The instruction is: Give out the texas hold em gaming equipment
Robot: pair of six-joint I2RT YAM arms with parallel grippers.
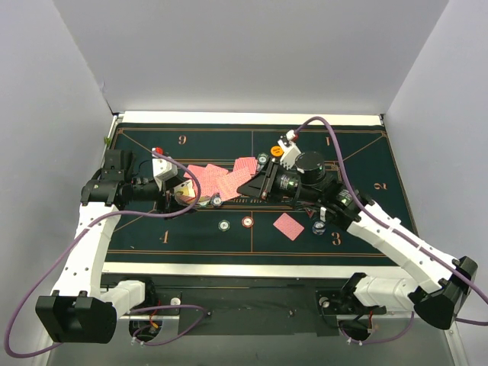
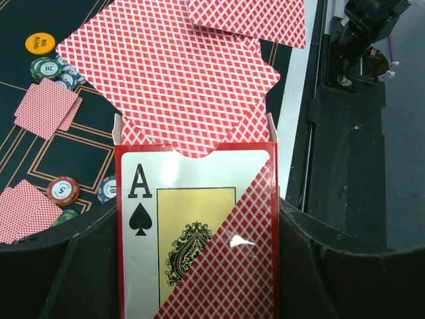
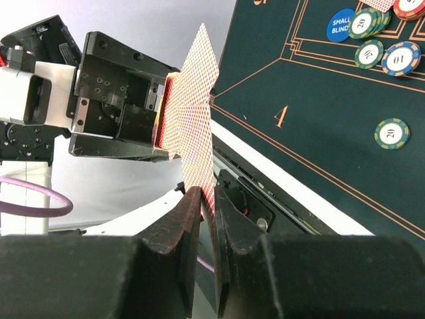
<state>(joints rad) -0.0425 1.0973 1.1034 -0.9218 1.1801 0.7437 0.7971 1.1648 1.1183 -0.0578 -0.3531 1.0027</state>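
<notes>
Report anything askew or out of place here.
The red-backed playing cards splay crookedly out of the red ace-of-spades card box held by the left gripper, instead of a squared stack; the right gripper pinches one card's edge.

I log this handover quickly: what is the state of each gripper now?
Left gripper: shut on the card box.
Right gripper: shut on one playing card pulled free of that box.

- A robot lab test cell: plain white panels (image 1: 252,53) wall the table (image 1: 252,269) at 9, 12 and 3 o'clock.
- Two robot arms (image 1: 91,244) bolted on at 6 o'clock.
</notes>
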